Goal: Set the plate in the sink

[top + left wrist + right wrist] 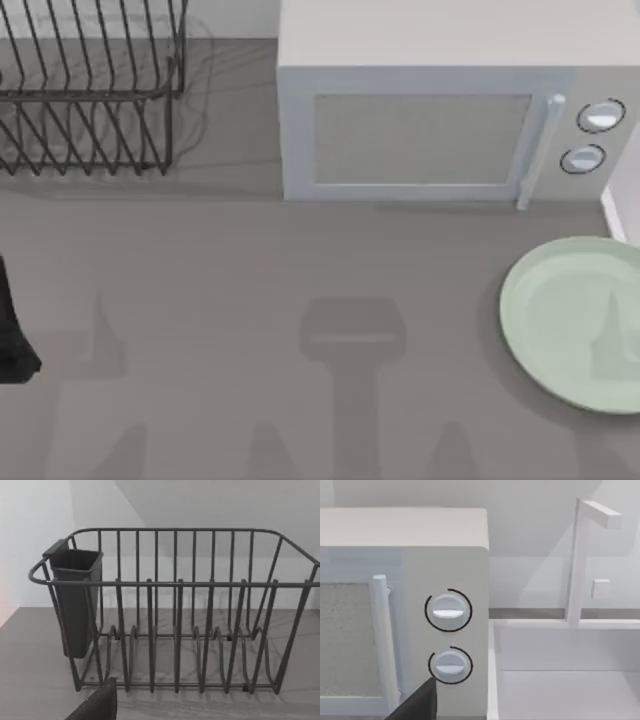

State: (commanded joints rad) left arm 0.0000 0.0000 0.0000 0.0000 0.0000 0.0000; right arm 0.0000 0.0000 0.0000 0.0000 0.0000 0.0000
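Plate (pixel 575 320) lies flat right of table (pixel 250 330), before microwave (pixel 430 110); gripper states indiscernible.

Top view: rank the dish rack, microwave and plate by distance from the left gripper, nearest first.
From the left gripper at the table's left edge:
1. Dish rack, back left corner, straight behind the gripper.
2. Microwave, back centre to right.
3. Plate, far right edge, across the whole table.
The right gripper faces the microwave's knobs in its wrist view.
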